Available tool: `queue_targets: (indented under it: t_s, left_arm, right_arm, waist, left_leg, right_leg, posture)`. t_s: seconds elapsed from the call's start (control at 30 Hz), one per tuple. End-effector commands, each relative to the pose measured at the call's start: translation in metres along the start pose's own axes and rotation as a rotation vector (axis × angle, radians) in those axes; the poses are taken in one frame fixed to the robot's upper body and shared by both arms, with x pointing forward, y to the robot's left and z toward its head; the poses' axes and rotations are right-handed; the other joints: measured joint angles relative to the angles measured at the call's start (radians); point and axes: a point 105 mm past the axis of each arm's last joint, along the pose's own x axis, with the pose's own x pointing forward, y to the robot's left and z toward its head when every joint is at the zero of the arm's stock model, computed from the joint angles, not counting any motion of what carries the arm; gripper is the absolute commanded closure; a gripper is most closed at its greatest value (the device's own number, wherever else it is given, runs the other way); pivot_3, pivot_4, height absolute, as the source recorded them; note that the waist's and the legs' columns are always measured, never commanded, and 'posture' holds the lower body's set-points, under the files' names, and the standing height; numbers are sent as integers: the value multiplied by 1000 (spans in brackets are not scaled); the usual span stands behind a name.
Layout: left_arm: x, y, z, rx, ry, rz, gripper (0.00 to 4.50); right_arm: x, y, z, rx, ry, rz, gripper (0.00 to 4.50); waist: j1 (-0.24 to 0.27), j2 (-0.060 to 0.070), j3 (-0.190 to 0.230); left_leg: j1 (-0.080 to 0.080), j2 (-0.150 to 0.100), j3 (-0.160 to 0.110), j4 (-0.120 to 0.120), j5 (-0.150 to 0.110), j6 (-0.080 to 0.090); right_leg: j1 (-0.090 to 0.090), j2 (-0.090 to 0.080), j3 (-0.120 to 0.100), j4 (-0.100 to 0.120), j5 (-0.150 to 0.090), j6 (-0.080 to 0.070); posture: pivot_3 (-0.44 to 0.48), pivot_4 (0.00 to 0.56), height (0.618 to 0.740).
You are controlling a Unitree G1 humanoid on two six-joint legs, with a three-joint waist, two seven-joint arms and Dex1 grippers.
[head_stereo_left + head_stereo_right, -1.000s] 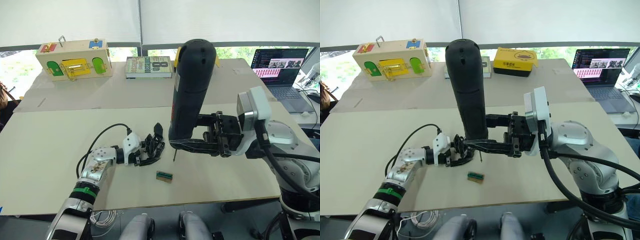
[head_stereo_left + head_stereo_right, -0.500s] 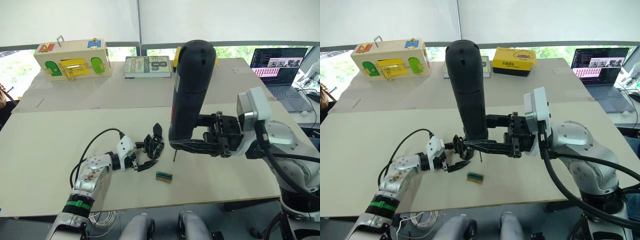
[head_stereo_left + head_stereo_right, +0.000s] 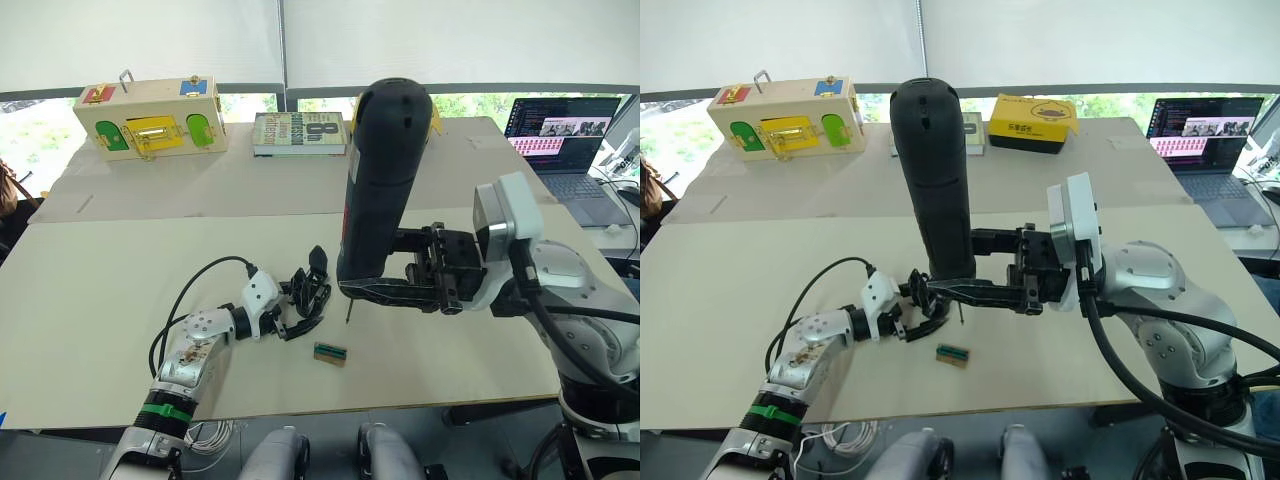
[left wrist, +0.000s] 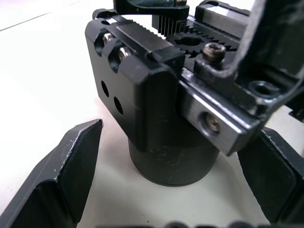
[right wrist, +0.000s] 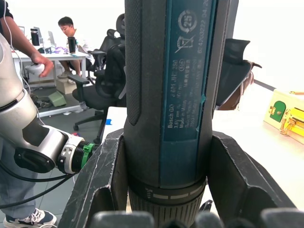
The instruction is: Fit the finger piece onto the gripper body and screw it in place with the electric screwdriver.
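Right hand (image 3: 375,291) clamped around the electric screwdriver (image 3: 380,180), held upright above the desk (image 3: 100,290), bit pointing down just beside the gripper body (image 3: 310,290). Left hand (image 3: 292,318) spread wide, fingers (image 4: 61,175) either side of the gripper body's round base, not touching it; the body stands on the desk. Small green-topped block (image 3: 329,352) lies nearby.

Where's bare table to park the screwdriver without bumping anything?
Bare table lies to the robot's left of the left gripper, and between the grippers and the far book. It is crowded at the front centre: gripper body, green-topped block and screwdriver in the right gripper sit close together.
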Motion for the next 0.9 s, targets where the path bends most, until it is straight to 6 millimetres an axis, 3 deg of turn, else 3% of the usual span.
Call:
queue_targets:
  t_s: [0.03,0.2,0.27,0.4,0.63,0.9]
  left_arm:
    - [5,-3,1,8,-4,-22,22]
    - [9,-6,-1,4,1,-34,22]
    - [12,-6,-3,6,8,-36,530]
    - [13,-5,-5,7,17,-32,2224]
    - [7,-3,-9,6,27,-35,2218]
    - [8,-4,-8,4,24,-62,2218]
  right_arm:
    - [2,2,15,-56,-34,14,2576]
    - [2,2,15,-58,-33,13,2576]
    - [2,2,14,-58,-32,13,2576]
    - [2,3,14,-58,-33,13,2576]
    - [3,3,18,-67,-48,19,2576]
    - [25,-15,38,-51,-128,16,2576]
  waist:
    - [1,0,0]
    - [8,0,0]
    - [10,0,0]
    - [20,0,0]
    - [20,0,0]
    - [16,0,0]
  left_leg:
    - [0,0,0,0,0,0]
    - [0,0,0,0,0,0]
    - [0,0,0,0,0,0]
    - [0,0,0,0,0,0]
    - [0,0,0,1,0,0]
    - [0,0,0,0,1,0]
  right_leg:
    - [0,0,0,0,0,0]
    - [0,0,0,0,0,0]
    - [0,0,0,0,0,0]
    - [1,0,0,0,0,0]
    - [1,0,0,0,0,0]
    - [0,1,0,0,0,0]
  posture:
    - [0,150,740]
    - [0,150,740]
    - [0,150,740]
    - [0,150,740]
    - [0,150,740]
    - [0,150,740]
